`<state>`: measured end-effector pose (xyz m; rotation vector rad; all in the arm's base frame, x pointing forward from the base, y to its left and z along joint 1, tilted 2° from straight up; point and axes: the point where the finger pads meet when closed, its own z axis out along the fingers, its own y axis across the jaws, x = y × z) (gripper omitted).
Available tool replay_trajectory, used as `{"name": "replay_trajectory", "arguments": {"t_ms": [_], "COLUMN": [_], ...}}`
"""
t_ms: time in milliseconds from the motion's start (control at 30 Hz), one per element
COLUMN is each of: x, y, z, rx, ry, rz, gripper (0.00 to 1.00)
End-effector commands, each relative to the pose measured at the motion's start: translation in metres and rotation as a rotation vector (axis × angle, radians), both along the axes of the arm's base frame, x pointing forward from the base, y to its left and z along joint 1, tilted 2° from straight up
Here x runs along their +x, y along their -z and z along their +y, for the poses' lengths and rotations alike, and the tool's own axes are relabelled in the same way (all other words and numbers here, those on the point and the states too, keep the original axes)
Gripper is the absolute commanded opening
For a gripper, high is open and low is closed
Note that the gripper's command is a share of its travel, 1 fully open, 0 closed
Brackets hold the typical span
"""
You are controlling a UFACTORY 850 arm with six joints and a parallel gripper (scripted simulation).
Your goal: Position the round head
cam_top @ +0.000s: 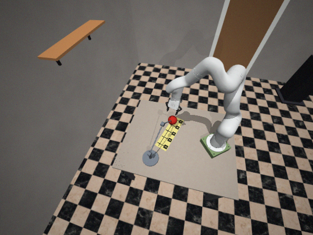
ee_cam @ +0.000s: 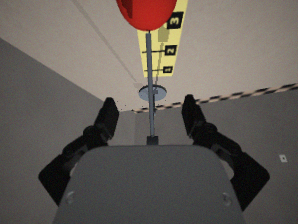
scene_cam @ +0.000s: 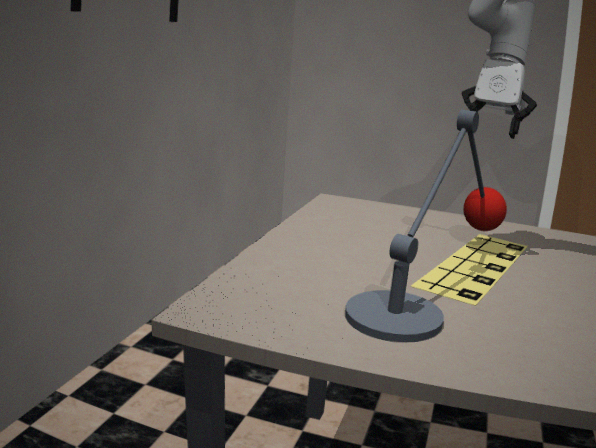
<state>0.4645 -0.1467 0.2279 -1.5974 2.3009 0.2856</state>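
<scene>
The lamp's red head (cam_top: pixel 172 119) (scene_cam: pixel 485 209) (ee_cam: pixel 147 12) hangs clear of the bench over the far end of the yellow strip (cam_top: pixel 160 147) (scene_cam: pixel 446 294), near marks 4 and 5; the exact mark and height are hard to tell. The elbow joint (cam_top: pixel 162 124) (scene_cam: pixel 468 121) (ee_cam: pixel 152 140) is up high, with the upper rod sloping down to the head. The round foot (cam_top: pixel 150 162) (scene_cam: pixel 370 316) (ee_cam: pixel 144 93) stands on the bench. My gripper (cam_top: pixel 171 112) (scene_cam: pixel 494 122) (ee_cam: pixel 149 104) is open, beyond the head on the far side from the foot, holding nothing.
The bench top (cam_top: pixel 189 162) (scene_cam: pixel 280 310) carries the strip and the foot. My arm's green base plate (cam_top: pixel 212 155) is at the right of the bench in the top view. A wooden shelf (cam_top: pixel 73 39) is on the wall, away from the bench.
</scene>
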Motion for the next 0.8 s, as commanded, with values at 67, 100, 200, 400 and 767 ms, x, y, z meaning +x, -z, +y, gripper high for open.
{"name": "replay_trajectory", "arguments": {"t_ms": [67, 100, 200, 400, 767], "x": [0.003, 0.003, 0.004, 0.006, 0.009], "y": [0.014, 0.017, 0.024, 0.035, 0.058], "z": [0.005, 0.006, 0.008, 0.012, 0.021], "rx": [-0.001, 0.0, 0.002, 0.005, 0.0], "ry": [0.0, 0.0, 0.0, 0.0, 0.0], "rz": [0.0, 0.0, -0.002, -0.004, 0.001], "gripper": [1.0, 1.0, 1.0, 1.0, 1.0]}}
